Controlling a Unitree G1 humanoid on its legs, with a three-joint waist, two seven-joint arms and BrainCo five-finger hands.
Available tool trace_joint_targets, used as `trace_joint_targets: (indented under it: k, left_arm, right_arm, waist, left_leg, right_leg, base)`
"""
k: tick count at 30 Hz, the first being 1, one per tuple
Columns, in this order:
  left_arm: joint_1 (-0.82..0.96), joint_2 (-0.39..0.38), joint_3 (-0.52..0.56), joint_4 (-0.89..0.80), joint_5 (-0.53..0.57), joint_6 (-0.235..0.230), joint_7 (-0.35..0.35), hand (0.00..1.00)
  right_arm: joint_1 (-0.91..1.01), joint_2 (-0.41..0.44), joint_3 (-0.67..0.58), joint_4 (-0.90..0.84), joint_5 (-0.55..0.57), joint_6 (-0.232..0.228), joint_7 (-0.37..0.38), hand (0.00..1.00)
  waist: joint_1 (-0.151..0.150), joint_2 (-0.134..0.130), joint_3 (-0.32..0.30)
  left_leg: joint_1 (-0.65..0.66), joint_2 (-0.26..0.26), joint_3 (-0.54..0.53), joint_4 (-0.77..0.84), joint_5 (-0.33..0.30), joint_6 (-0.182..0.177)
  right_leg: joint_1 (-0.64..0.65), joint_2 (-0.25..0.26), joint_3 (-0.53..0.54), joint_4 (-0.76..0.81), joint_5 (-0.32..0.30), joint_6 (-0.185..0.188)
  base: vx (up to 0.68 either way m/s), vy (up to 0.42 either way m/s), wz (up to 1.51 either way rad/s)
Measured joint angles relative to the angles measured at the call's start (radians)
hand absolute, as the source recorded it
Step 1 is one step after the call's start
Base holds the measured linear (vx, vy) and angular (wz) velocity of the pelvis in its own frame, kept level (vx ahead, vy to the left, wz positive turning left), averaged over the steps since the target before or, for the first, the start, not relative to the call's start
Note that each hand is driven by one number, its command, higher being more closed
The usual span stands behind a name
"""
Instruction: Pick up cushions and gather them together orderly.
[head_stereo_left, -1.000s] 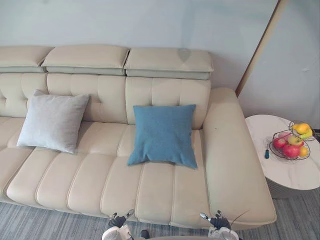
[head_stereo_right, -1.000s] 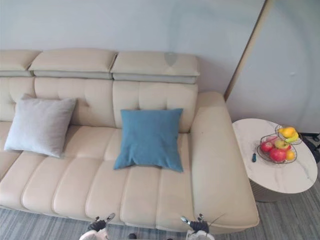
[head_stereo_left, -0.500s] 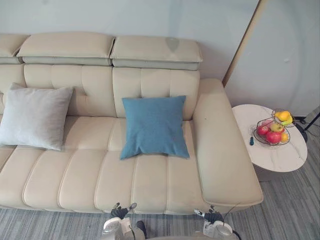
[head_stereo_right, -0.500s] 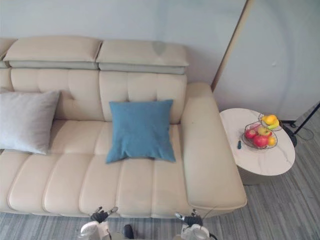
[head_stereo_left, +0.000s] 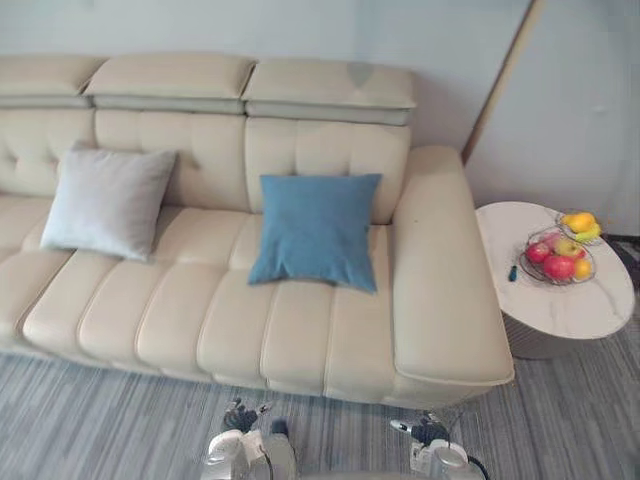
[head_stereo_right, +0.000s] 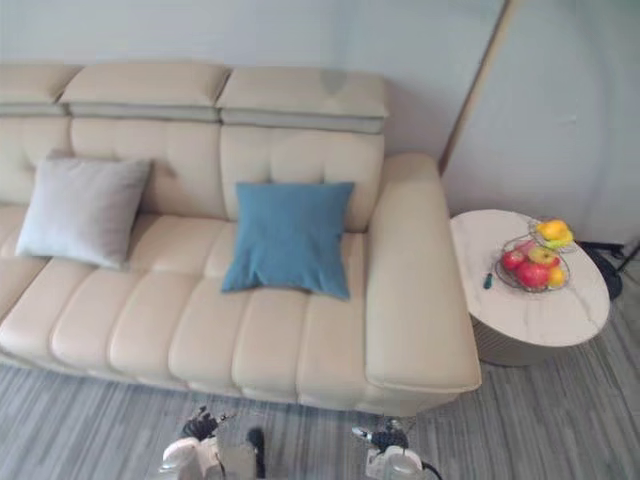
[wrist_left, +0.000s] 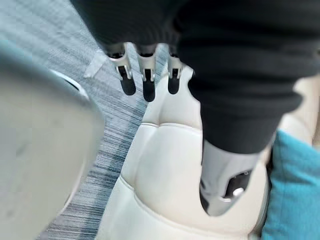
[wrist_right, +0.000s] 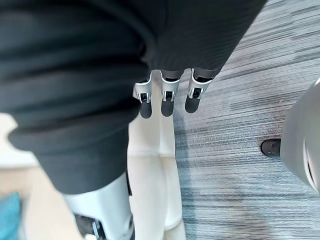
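Observation:
A blue cushion leans against the backrest of a cream sofa, on the seat beside the right armrest. A light grey cushion leans upright further left on the same sofa. Both hands hang low over the floor in front of the sofa, well short of either cushion. My left hand has straight fingers and holds nothing. My right hand is also open, its fingers relaxed and empty. The blue cushion shows past the left thumb.
A round white side table stands right of the sofa's wide armrest. On it sit a wire fruit basket and a small dark object. Grey striped carpet lies between me and the sofa.
The whole picture has shifted: the sofa now sits higher and further off, with more carpet before it. The cushions lie as before. Both hands stay low and empty.

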Motion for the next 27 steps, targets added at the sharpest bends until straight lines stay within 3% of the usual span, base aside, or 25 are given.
trace_joint_targets:
  k: [1,3,5,8,10,11,21,24,27]
  left_arm:
    - [-0.005,-0.002,0.010,0.006,0.000,0.005,-0.001,0.00]
    - [-0.010,0.001,0.009,0.019,0.002,0.009,-0.009,0.00]
    - [-0.005,0.013,0.010,0.028,0.002,0.019,-0.010,0.00]
    - [0.019,0.016,0.010,0.037,0.002,0.018,-0.009,0.00]
    - [0.024,0.022,0.010,0.043,0.001,0.019,-0.008,0.00]
    - [0.038,0.068,-0.013,0.123,0.000,0.017,-0.008,0.00]
    - [0.037,0.069,-0.013,0.120,-0.011,0.021,-0.007,0.00]
    - [0.027,0.069,-0.012,0.120,-0.022,0.031,-0.002,0.00]
    - [0.018,0.070,-0.009,0.114,-0.035,0.048,0.001,0.00]
  right_arm:
    - [0.004,-0.007,-0.015,0.002,0.000,0.005,0.004,0.00]
    - [0.017,0.009,-0.065,0.006,-0.001,0.016,0.011,0.00]
    - [0.030,0.020,-0.127,0.031,0.001,0.028,0.012,0.00]
    - [0.057,0.018,-0.161,0.042,0.003,0.029,0.011,0.00]
    - [0.056,0.018,-0.169,0.044,0.003,0.028,0.011,0.00]
    - [0.023,-0.014,-0.193,0.117,0.041,0.023,0.010,0.00]
    - [0.023,-0.012,-0.176,0.110,0.051,0.027,-0.003,0.00]
    - [0.023,-0.009,-0.162,0.099,0.101,0.027,-0.025,0.00]
    - [0.042,0.010,-0.157,0.042,0.164,0.026,-0.043,0.00]
  waist:
    - [-0.004,0.015,-0.006]
    - [-0.033,-0.010,-0.006]
    - [-0.054,-0.029,-0.015]
    - [-0.051,-0.024,-0.051]
    - [-0.053,-0.023,-0.057]
    - [-0.088,-0.025,-0.017]
    - [-0.099,-0.025,-0.015]
    - [-0.101,-0.021,-0.002]
    - [-0.104,-0.022,0.006]
  left_leg:
    - [0.007,-0.013,-0.012,-0.037,-0.020,-0.013]
    - [0.082,-0.062,-0.028,-0.244,-0.020,-0.017]
    - [0.141,-0.117,-0.045,-0.444,0.084,-0.001]
    - [0.213,-0.148,-0.050,-0.613,0.166,0.006]
    - [0.215,-0.155,-0.053,-0.613,0.178,0.010]
    - [0.278,-0.145,-0.063,-0.613,0.157,0.011]
    - [0.281,-0.138,-0.024,-0.613,0.157,0.010]
    - [0.297,-0.122,0.022,-0.613,0.154,0.006]
    - [0.308,-0.099,0.130,-0.612,0.128,-0.022]
  right_leg:
    - [-0.002,0.003,0.000,-0.016,-0.016,0.024]
    - [-0.028,-0.023,-0.002,-0.039,-0.028,0.041]
    - [-0.032,-0.039,0.018,-0.077,-0.020,0.033]
    - [-0.029,-0.050,0.034,-0.089,-0.014,0.030]
    - [-0.023,-0.051,0.048,-0.095,-0.009,0.028]
    - [0.081,-0.018,0.066,-0.177,0.058,0.027]
    - [0.077,-0.018,0.080,-0.173,0.058,0.027]
    - [0.068,-0.011,0.109,-0.154,0.057,0.028]
    - [0.016,0.000,0.161,-0.110,0.031,0.032]
  base:
    - [-0.10,0.114,-0.42]
    - [-0.13,0.120,0.12]
    - [-0.16,0.089,0.55]
    - [-0.05,0.089,0.26]
    - [-0.03,0.055,0.05]
    - [0.00,0.000,0.00]
    - [0.00,-0.006,-0.05]
    - [-0.02,-0.031,-0.35]
    - [-0.06,-0.035,-0.82]
